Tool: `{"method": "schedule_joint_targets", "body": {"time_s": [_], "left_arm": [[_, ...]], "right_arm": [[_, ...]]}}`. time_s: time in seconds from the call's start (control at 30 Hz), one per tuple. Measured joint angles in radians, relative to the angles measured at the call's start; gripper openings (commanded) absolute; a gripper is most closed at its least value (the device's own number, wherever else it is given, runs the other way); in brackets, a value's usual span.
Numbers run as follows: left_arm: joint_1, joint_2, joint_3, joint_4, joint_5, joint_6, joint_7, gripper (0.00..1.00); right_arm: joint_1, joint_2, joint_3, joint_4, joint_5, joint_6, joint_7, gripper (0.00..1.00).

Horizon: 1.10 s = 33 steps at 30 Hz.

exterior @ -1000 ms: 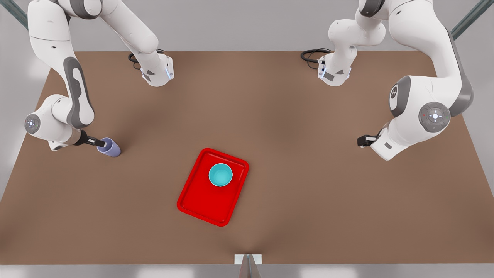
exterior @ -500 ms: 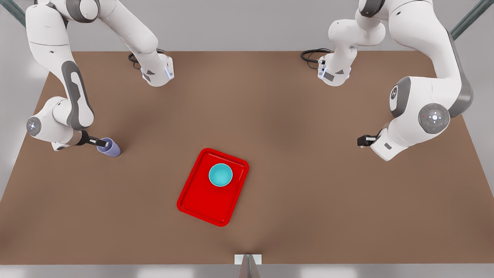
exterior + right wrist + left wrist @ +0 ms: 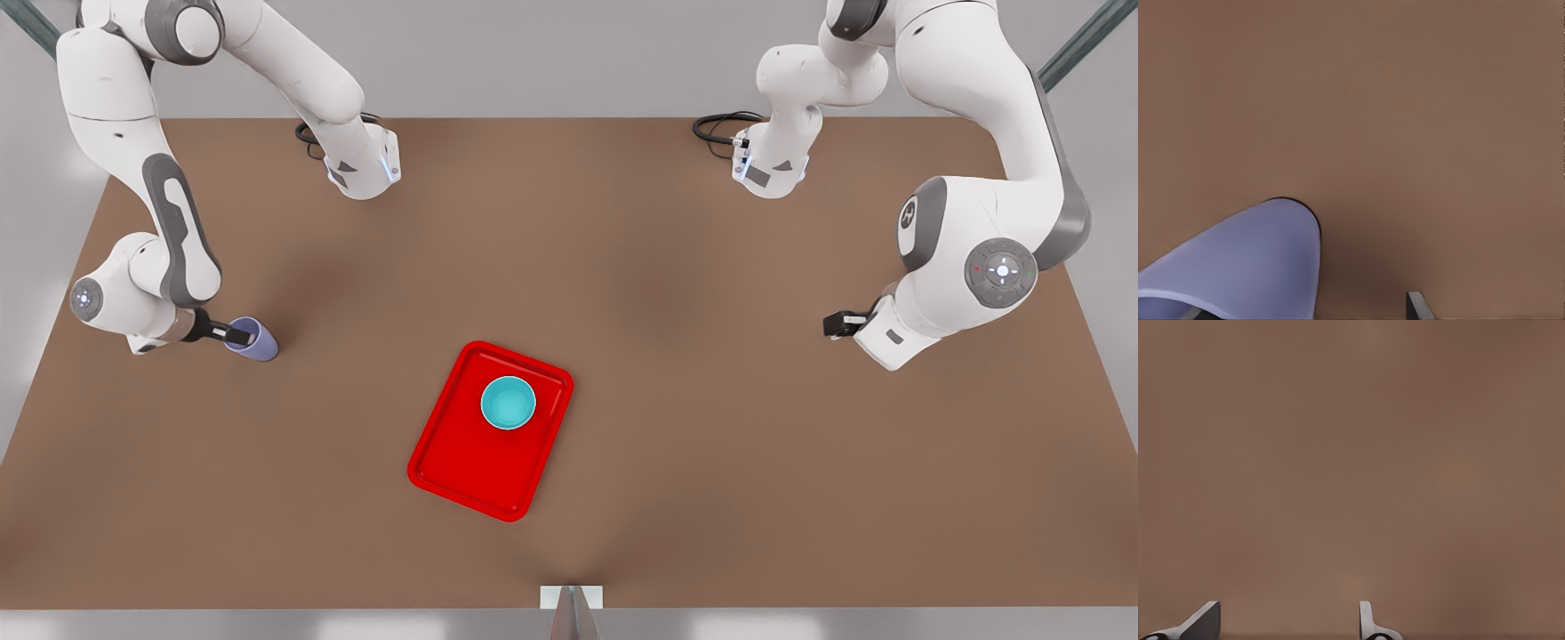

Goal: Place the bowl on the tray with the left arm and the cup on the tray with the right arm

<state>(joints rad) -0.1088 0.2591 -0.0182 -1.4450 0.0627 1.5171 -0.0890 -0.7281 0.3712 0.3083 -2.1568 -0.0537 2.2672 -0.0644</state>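
Bowl [image 3: 508,402] is sitting on the tray's [image 3: 462,471] far end, right gripper [image 3: 238,336] has one finger down inside the cup [image 3: 252,340] way off left, not squeezed shut, and the left gripper [image 3: 836,324] waits spread open, empty, far right.

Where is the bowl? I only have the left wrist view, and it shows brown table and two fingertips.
Observer: The bowl already sits on the red tray, near the tray's far end in the front view.
Operator: And the cup?
Observer: The cup is off the tray, on the table at the front view's left. The right hand is at its rim, not clamped.
Operator: Where does my left hand sit in the scene?
Observer: The left hand hangs open over bare table at the front view's right, well away from the tray.
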Motion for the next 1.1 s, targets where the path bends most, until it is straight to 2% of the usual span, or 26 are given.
{"method": "schedule_joint_targets", "body": {"time_s": [0.03,0.1,0.37,0.4,0.87,1.1], "left_arm": [[0.0,0.0,0.0,0.0,0.0,0.0,0.0,1.0],[-0.001,0.0,0.001,0.0,0.0,0.0,0.0,1.0],[0.0,0.0,0.001,0.0,0.0,0.0,0.0,1.0],[0.0,0.0,0.0,0.0,0.0,0.0,0.0,1.0],[0.0,0.0,0.001,0.0,0.0,-0.003,0.0,1.0],[0.0,0.0,0.0,0.0,-0.001,-0.013,0.0,1.0]], "right_arm": [[-0.002,0.0,0.0,0.0,0.0,0.0,0.0,0.92],[-0.003,0.002,0.0,0.0,0.0,-0.004,0.0,0.68],[-0.001,0.002,0.0,0.0,0.001,-0.009,-0.001,0.24],[0.001,0.002,0.0,0.001,0.001,-0.01,-0.003,0.21],[0.024,-0.004,0.004,0.074,0.01,-0.137,-0.004,0.21],[0.044,-0.025,0.196,0.393,0.006,-0.476,-0.003,0.21]]}}
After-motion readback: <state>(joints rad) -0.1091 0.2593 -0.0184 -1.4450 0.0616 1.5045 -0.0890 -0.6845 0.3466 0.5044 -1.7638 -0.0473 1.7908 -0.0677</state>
